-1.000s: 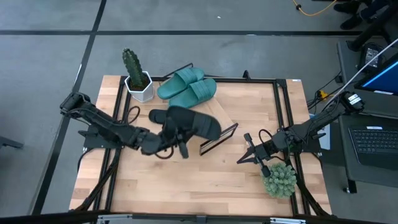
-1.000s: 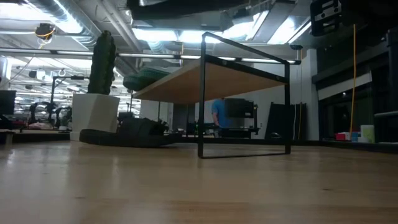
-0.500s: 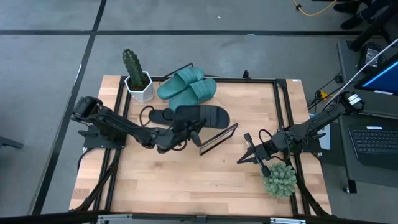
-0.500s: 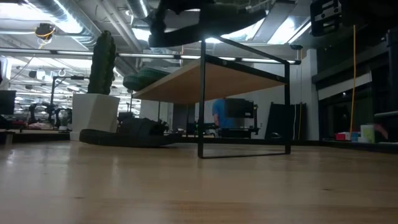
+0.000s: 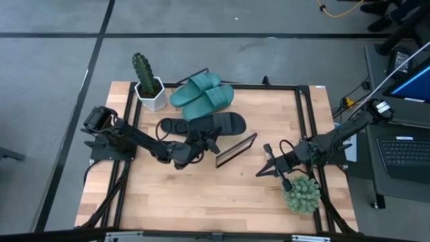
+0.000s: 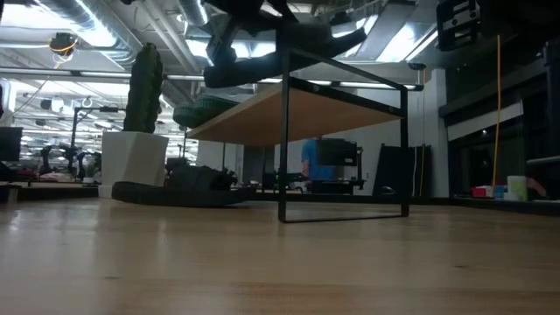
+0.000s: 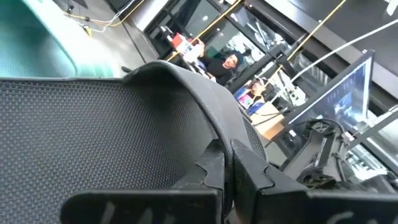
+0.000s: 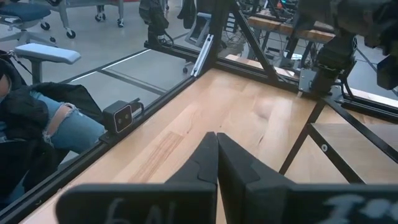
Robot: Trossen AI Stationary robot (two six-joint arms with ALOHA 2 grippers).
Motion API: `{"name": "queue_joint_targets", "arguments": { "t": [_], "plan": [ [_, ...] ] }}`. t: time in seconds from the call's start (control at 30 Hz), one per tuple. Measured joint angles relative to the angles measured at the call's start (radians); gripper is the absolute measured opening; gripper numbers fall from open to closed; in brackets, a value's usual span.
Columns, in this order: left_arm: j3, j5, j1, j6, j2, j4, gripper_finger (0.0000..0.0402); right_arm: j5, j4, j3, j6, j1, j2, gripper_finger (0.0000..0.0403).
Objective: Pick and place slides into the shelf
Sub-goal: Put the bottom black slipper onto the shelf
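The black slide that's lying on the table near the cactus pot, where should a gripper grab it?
Grip the black slide on the table by its wide strap, coming straight down from above: it lies flat, sole down, so the strap is likely the only raised part. The left gripper is nearest but holds the other black slide over the shelf; the right gripper waits near the succulent.

Two teal slides [image 5: 201, 95], two black slides [image 5: 218, 124], two plants [image 5: 142, 70].
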Motion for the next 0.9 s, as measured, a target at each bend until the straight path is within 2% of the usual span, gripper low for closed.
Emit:
{"name": "queue_joint_targets", "arguments": {
  "t": [0.47, 0.63, 0.9],
  "plan": [
    [0.0, 0.05, 0.023, -0.13, 0.0, -0.1, 0.0009, 0.008, 0.049, -0.001, -0.061, -0.001, 0.0, 0.0003],
    [0.0, 0.048, 0.026, -0.131, 0.0, -0.109, 0.0002, 0.073, 0.052, -0.001, -0.102, -0.001, 0.0, 0.0003],
    [0.0, 0.052, 0.027, -0.133, 0.0, -0.112, 0.0008, 0.08, 0.052, -0.001, -0.108, -0.001, 0.0, 0.0003]
  ]
}}
